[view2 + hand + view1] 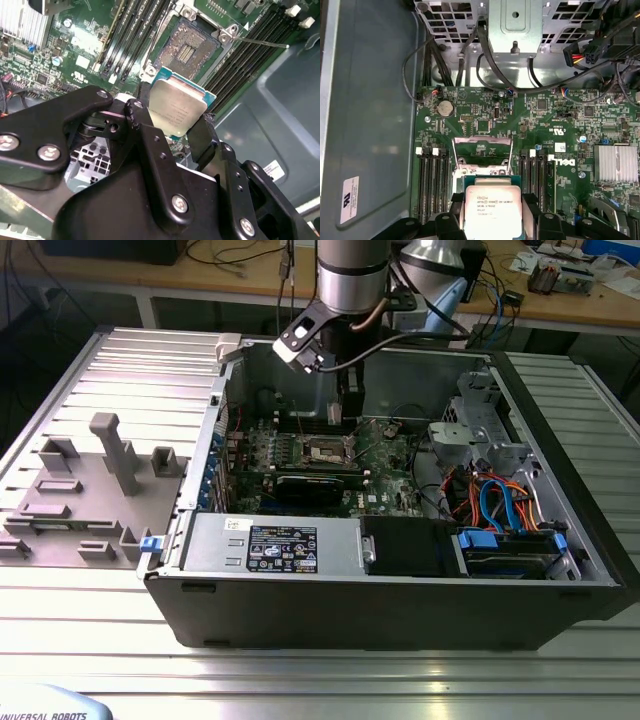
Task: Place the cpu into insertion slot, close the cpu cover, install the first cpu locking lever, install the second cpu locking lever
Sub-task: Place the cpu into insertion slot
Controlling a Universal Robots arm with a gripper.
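My gripper is shut on the cpu, a flat square chip with a silvery top, gripped by two opposite edges between black fingers. In the first wrist view the cpu hangs just above the green board, partly covering the insertion slot. The slot's dark contact field lies bare beyond the chip. The cpu cover, a thin metal frame, stands swung up at the slot's far side. In the exterior view the gripper reaches down into the open computer case above the slot.
Black memory slots flank the socket on both sides. A thin wire lever sticks out beside it. A finned heatsink, a drive cage with cables and the case wall surround the board. A grey fixture sits at the exterior view's left.
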